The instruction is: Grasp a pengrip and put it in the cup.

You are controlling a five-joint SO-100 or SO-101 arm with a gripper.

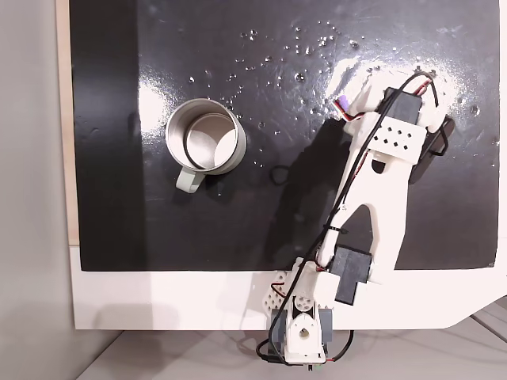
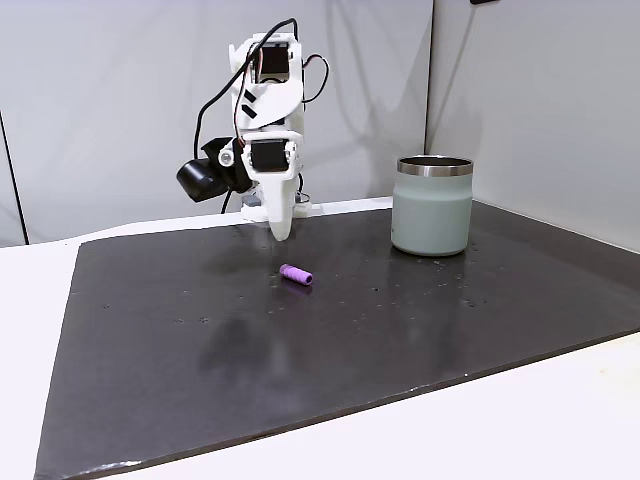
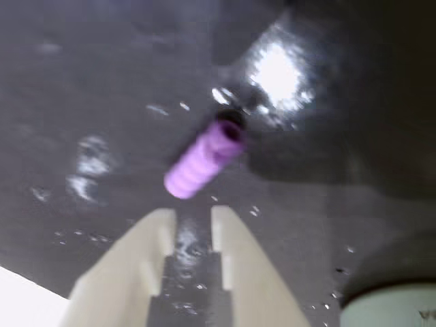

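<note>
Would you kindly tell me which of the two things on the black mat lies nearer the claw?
The purple pengrip, lying on its side on the mat just ahead of the claw; the steel cup stands upright farther away.

White arm (image 2: 268, 120) — black cables.

The pengrip (image 2: 296, 274), a short ribbed purple tube, lies on its side on the black mat, well apart from the cup (image 2: 433, 205). The cup (image 1: 205, 142) stands upright and empty: shiny steel inside, pale grey-green outside, handle toward the mat's near edge in the top-down fixed view.
</note>
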